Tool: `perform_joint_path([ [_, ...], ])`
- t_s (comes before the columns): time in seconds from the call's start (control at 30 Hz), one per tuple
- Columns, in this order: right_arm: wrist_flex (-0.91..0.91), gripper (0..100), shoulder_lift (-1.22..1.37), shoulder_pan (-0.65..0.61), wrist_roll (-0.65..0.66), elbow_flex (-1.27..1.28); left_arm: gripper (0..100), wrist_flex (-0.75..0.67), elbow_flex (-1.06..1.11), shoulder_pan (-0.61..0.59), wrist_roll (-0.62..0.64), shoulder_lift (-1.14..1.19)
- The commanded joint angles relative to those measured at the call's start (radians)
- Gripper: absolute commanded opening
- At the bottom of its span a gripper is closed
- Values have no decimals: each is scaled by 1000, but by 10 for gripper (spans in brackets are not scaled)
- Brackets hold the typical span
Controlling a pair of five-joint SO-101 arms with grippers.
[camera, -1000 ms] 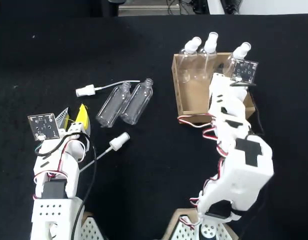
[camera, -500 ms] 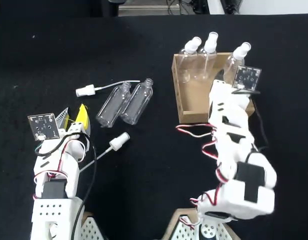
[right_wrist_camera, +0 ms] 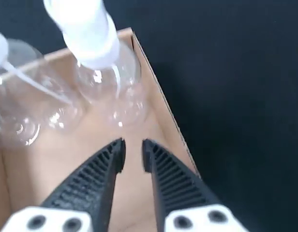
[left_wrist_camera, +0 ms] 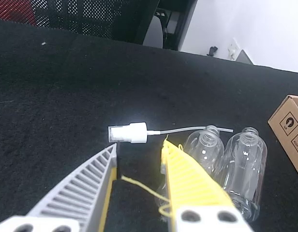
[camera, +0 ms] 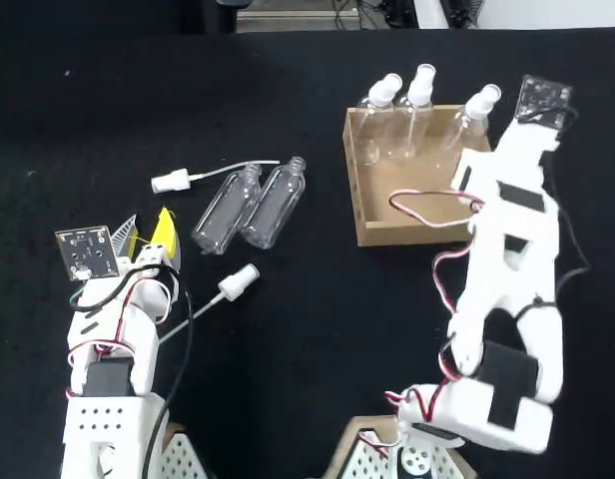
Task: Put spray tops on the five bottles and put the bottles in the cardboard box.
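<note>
Three clear bottles with white spray tops stand in the cardboard box (camera: 372,232): one at the back left (camera: 379,120), one in the middle (camera: 415,112), one at the right (camera: 471,122). My right gripper (right_wrist_camera: 133,147) hangs above the box's right wall, narrowly open and empty, just short of the right bottle (right_wrist_camera: 105,72). Two uncapped bottles (camera: 228,208) (camera: 275,203) lie side by side left of the box. One loose spray top (camera: 172,182) lies beyond them, another (camera: 238,281) nearer. My left gripper (left_wrist_camera: 138,150) is open near the table, just short of the far spray top (left_wrist_camera: 128,133).
The right arm (camera: 507,230) stretches over the box's right side. The black table (camera: 307,90) is bare behind the bottles. A box corner (left_wrist_camera: 289,121) shows beyond the lying bottles (left_wrist_camera: 243,159) in the left wrist view.
The right arm has drawn back a little, away from the bottle standing at the box's right. The left arm has not moved.
</note>
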Motion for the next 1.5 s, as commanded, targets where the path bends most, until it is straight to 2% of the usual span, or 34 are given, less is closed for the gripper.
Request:
perform_joint_path([
  [0.0, 6, 11, 64, 15, 2, -107, 151, 2, 21, 8, 2, -12],
  [0.73, -3, 11, 467, 12, 5, -429, 151, 2, 21, 7, 2, -12],
  [0.9, -11, 11, 481, 5, 5, -437, 151, 2, 21, 7, 2, -12],
  [1.3, -213, 11, 483, -11, 5, -360, 151, 2, 21, 7, 2, -12],
  [1.47, -241, 11, 483, -11, 5, -334, 151, 2, 21, 7, 2, -12],
])
